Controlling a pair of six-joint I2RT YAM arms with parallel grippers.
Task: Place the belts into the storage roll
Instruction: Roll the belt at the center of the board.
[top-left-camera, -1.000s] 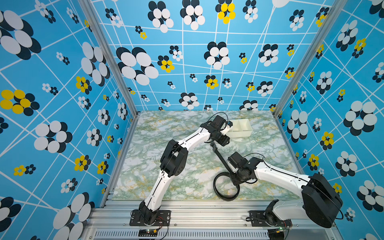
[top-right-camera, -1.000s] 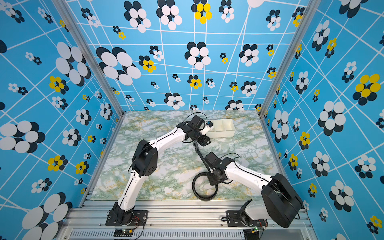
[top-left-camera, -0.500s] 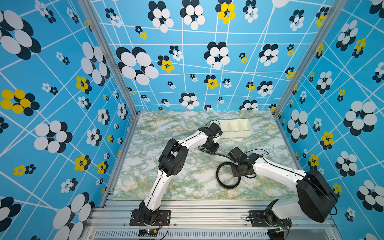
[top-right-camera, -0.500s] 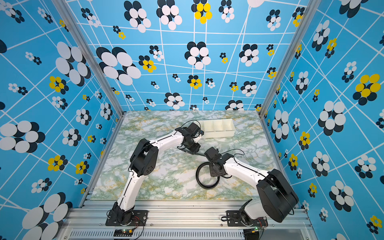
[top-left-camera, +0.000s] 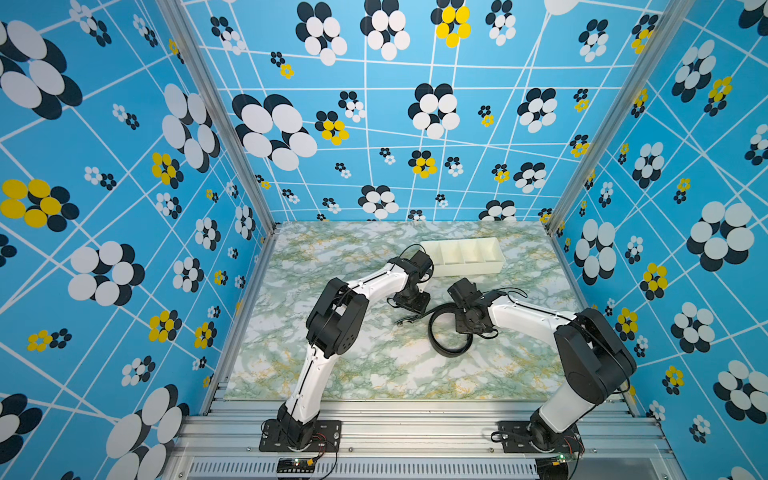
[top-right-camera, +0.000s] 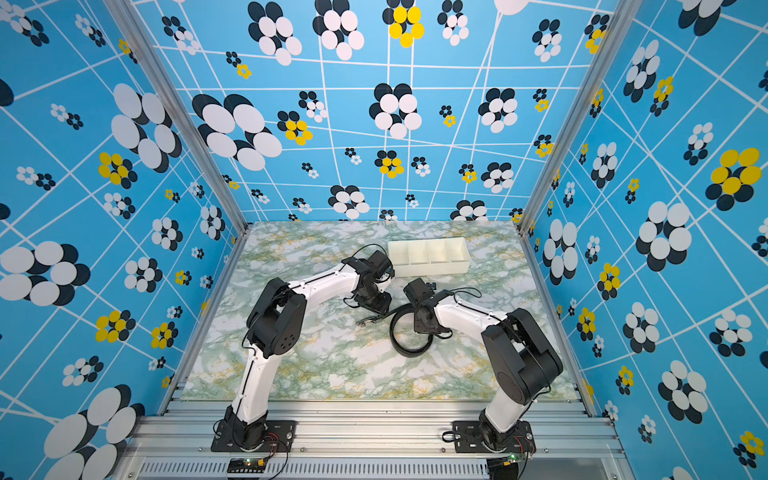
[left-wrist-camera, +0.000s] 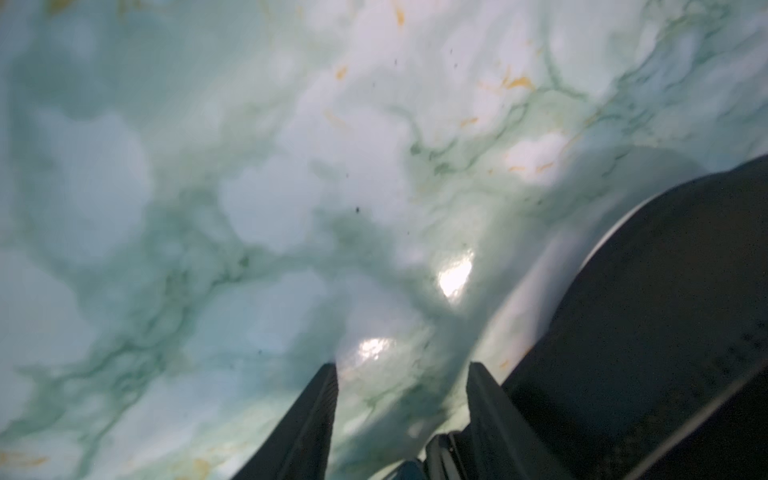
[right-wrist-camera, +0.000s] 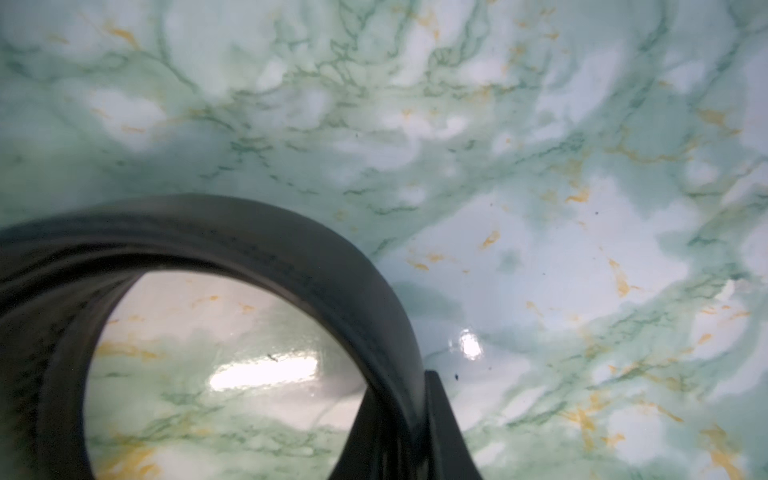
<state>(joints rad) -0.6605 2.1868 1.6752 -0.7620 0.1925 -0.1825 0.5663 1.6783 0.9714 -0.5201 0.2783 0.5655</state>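
Rolling the strap looks to be the step in hand. The long, narrow black leather-like belt (top-left-camera: 435, 343) lies on the glossy green-and-white marble-patterned tabletop (top-left-camera: 374, 365). It forms one loose ring standing on edge, well apart from the cream-white four-compartment plastic tray (top-left-camera: 469, 270). All four compartments look empty.

Right gripper (right-wrist-camera: 409, 388): clenched on the band where the ring closes.
Left gripper (left-wrist-camera: 401, 368): jaws parted, the belt's end and a shiny metal piece showing between them, with more of the belt just beside one finger. In a top view it hangs over the strap's free end (top-left-camera: 409, 320); probably the buckle, but too small to be sure.

Judgement: the ring looks too wide for one compartment, so tighten before lifting.
- The left gripper should take the free end and wind it round.
- The right gripper should hold its pinch firm and keep the band on edge.
- Go slowly, since a springy strap unwinds once slack.

Materials:
- Belt: matte, smooth, stiff enough to hold an arch.
- Tabletop: slick and reflective, so the coil may slide rather than roll.
- Tray: thin, rigid, low-walled, with straight partitions.
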